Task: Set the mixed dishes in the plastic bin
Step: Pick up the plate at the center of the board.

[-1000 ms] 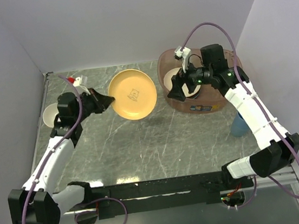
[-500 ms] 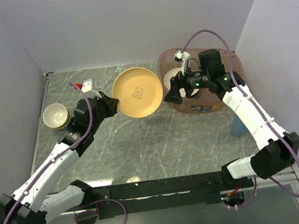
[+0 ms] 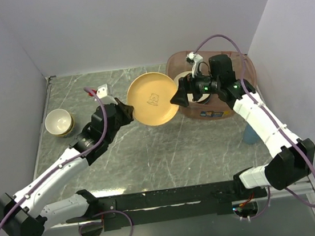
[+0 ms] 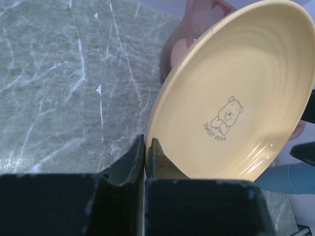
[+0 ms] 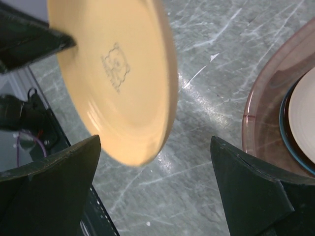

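The left claw (image 4: 146, 147) is shut tight on the edge of the yellow bear plate (image 3: 154, 99), held tipped in the air just beside the pinkish bin (image 3: 234, 108), and the right claw (image 5: 155, 147) is wide open nearby.

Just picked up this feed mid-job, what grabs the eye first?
A yellow-orange plate with a bear print, held tilted above mid-table, its edge pinched in the left jaws. The right jaws gape wide just beside it, by the plastic bin at the back right, which holds a dish. A small cream bowl sits far left.
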### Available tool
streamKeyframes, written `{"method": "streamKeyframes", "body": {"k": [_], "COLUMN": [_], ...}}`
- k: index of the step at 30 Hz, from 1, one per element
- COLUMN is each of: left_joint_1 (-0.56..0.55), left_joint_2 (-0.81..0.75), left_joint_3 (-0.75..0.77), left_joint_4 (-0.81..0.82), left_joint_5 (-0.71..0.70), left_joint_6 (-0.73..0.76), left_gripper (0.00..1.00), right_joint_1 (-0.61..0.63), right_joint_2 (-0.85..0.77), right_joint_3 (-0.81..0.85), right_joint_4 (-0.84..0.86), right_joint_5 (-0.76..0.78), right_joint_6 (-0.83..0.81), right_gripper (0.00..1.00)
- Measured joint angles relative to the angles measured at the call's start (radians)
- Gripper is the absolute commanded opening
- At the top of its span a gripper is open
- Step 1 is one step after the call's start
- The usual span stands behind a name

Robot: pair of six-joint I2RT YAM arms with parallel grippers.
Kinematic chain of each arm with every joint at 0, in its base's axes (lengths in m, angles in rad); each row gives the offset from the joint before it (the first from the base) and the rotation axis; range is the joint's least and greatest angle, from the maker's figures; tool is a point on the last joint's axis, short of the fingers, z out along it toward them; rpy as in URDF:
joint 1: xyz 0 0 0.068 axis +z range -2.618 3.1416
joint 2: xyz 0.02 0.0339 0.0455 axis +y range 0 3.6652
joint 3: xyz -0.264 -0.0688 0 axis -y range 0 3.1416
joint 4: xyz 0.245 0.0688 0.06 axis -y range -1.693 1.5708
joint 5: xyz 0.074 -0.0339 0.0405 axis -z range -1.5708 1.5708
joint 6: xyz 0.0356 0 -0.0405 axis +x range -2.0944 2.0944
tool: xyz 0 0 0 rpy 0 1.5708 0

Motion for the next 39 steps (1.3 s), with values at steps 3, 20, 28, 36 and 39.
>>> {"method": "streamKeyframes", "body": {"k": [3, 20, 28, 36, 39], "left_joint_1": [-0.028, -0.084, -0.079, 0.017, 0.050], "left_joint_2": [0.011, 0.052, -0.101, -0.169, -0.170], "left_joint_3": [0.012, 0.064, -0.047, -0.060, -0.060], "left_joint_4": [-0.005, -0.012, 0.100, 0.108, 0.085], "left_joint_5": [-0.022, -0.041, 0.111, 0.183, 0.185], "left_joint_6": [-0.011, 0.010, 0.159, 0.303, 0.367], "left_gripper": [0.01, 0.78, 0.99, 0.99, 0.99], "right_joint_1": [0.000, -0.003, -0.060, -0.134, -0.164], "right_joint_2": [0.000, 0.000, 0.000, -0.015, -0.024], "right_joint_3": [-0.021, -0.039, -0.039, -0.040, -0.040], "right_joint_4": [0.035, 0.084, 0.080, 0.079, 0.079], "right_joint_5": [0.030, 0.116, 0.007, -0.121, -0.149], "right_joint_6": [0.054, 0.149, 0.123, 0.074, 0.061], "right_gripper": [0.81, 0.00, 0.00, 0.00, 0.00]}}
